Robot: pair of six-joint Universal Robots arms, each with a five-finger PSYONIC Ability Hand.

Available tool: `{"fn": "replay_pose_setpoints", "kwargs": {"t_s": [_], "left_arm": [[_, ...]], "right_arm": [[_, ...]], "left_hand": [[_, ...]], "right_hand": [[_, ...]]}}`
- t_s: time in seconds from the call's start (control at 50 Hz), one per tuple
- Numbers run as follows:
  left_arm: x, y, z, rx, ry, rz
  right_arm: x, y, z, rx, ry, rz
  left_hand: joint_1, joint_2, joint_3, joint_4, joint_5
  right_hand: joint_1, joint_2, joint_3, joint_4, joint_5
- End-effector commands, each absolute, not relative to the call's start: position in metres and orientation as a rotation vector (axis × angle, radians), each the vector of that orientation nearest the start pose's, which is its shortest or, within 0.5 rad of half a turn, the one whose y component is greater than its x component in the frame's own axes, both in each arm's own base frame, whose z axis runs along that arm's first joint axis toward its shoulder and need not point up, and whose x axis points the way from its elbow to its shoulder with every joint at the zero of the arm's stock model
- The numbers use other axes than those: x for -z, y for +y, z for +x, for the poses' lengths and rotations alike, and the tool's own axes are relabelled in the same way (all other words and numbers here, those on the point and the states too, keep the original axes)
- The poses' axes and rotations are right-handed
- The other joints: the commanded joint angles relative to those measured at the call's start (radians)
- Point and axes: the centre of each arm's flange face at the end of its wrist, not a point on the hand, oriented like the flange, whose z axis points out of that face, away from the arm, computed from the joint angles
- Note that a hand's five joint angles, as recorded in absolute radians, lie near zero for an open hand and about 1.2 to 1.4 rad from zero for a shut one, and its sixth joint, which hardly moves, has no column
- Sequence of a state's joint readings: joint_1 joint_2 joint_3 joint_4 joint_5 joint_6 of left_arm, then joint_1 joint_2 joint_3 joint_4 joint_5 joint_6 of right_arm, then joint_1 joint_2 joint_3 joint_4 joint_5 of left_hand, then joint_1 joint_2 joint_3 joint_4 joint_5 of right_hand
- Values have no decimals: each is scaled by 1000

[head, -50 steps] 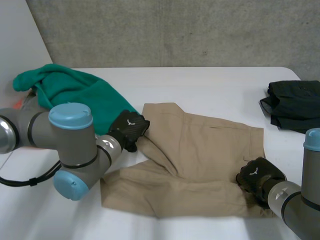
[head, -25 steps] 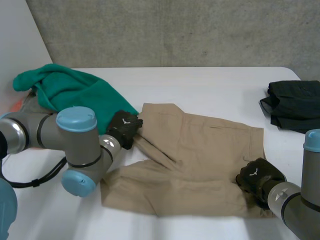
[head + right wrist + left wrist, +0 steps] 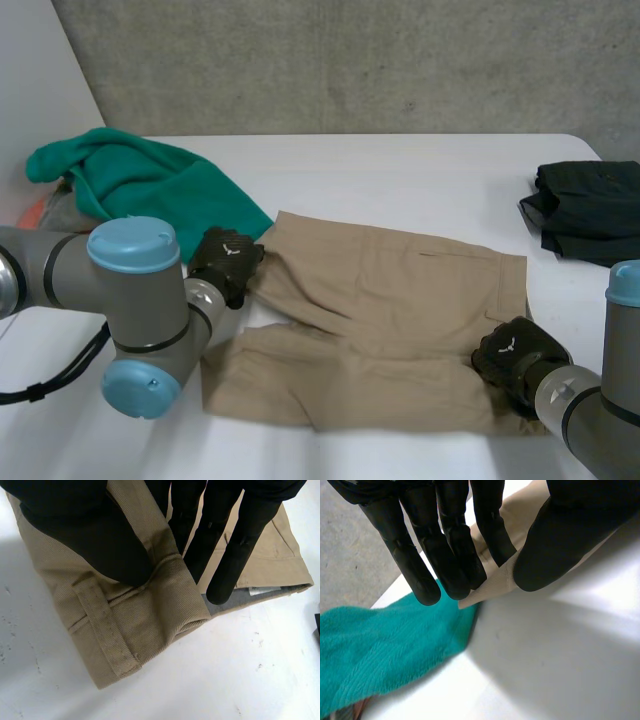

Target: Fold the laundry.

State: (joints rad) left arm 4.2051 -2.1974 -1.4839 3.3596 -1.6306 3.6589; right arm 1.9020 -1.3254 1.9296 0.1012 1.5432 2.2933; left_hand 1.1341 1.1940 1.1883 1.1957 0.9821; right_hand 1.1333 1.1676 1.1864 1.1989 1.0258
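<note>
Tan shorts lie spread across the front middle of the white table. The waistband is toward the robot's right and the legs toward its left. The cloth is mostly flat, with a few long creases running across it and a narrow gap of bare table showing between the two legs.

The left hand is at the far left corner of the shorts, on the leg hem. From its wrist I can see the straight fingers on one side of that hem and the thumb on the other, so the corner is pinched between them. It sits just beside the edge of a green towel, which is heaped at the table's left side.

The right hand is at the near right corner, on the waistband. The wrist view shows the waistband rolled into a fold there, with a belt loop just beside it. The thumb presses on the near side of the fold and the fingers reach down on the far side, so it too has the cloth pinched. Beyond the fingertips a strip of grey lining shows under the tan cloth.

A pile of black clothes sits at the table's right edge, close to the far right corner of the shorts.
</note>
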Motion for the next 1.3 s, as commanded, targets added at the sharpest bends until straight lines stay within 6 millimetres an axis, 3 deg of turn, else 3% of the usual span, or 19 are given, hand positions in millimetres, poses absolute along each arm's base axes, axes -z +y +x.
{"fn": "replay_pose_setpoints", "kwargs": {"t_s": [0.02,0.16,0.2,0.28,0.32,0.36,0.48,0.6,0.76,0.84,0.88,0.96,1.0,1.08,1.14,1.2,1.24,1.3], "left_arm": [[-126,-267,-293,1690,2230,1208],[-127,-264,-294,1663,2209,1248],[-131,-265,-293,1676,2202,1241],[-152,-264,-294,1749,2169,1213],[-167,-263,-293,1798,2150,1189],[-175,-259,-291,1819,2140,1183],[-193,-230,-288,1880,2127,1259],[-182,-202,-298,1866,2182,1431],[-154,-199,-301,1728,2269,1499],[-149,-198,-304,1706,2281,1516],[-148,-196,-304,1690,2288,1517],[-151,-186,-300,1642,2311,1538],[-156,-177,-299,1616,2316,1566],[-172,-138,-285,1398,2379,1672],[-180,-118,-272,1245,2423,1715],[-191,-85,-253,1054,2460,1798],[-200,-65,-245,1010,2442,1863],[-205,-55,-245,1040,2422,1900]], "right_arm": [[-142,-192,207,1365,2517,-1705],[-142,-192,207,1365,2517,-1705],[-142,-192,207,1365,2517,-1705],[-142,-192,207,1367,2516,-1705],[-142,-192,207,1367,2516,-1705],[-142,-192,207,1367,2516,-1705],[-143,-193,207,1370,2517,-1703],[-143,-193,207,1370,2517,-1703],[-145,-193,207,1387,2515,-1700],[-149,-193,207,1411,2511,-1690],[-153,-193,207,1434,2510,-1667],[-164,-192,206,1491,2508,-1629],[-169,-191,206,1515,2500,-1623],[-181,-179,202,1497,2493,-1658],[-188,-161,197,1366,2501,-1724],[-191,-144,192,1240,2490,-1819],[-195,-133,188,1170,2470,-1888],[-202,-129,188,1197,2443,-1908]], "left_hand": [[262,202,208,201,240],[262,202,208,201,240],[40,-19,-14,-21,18],[-154,-214,-208,-215,-176],[-472,-532,-526,-534,-495],[-527,-587,-581,-589,-550],[-586,-646,-640,-648,-608],[-592,-652,-646,-653,-614],[-551,-611,-605,-612,-573],[-249,-309,-304,-311,-272],[182,122,128,120,159],[262,202,208,201,240],[262,202,208,201,240],[262,202,208,201,240],[262,202,208,201,240],[262,202,208,201,240],[262,202,208,201,240],[262,202,208,201,240]], "right_hand": [[263,229,210,197,196],[263,229,210,197,196],[263,229,210,197,196],[263,229,210,197,196],[263,229,210,197,196],[263,229,210,197,196],[263,229,210,197,196],[263,229,210,197,196],[263,229,210,197,196],[263,229,210,197,196],[263,229,210,197,196],[263,229,210,197,196],[263,229,210,197,196],[263,229,210,197,196],[263,229,210,197,196],[263,229,210,197,196],[263,229,210,197,196],[263,229,210,197,196]]}}
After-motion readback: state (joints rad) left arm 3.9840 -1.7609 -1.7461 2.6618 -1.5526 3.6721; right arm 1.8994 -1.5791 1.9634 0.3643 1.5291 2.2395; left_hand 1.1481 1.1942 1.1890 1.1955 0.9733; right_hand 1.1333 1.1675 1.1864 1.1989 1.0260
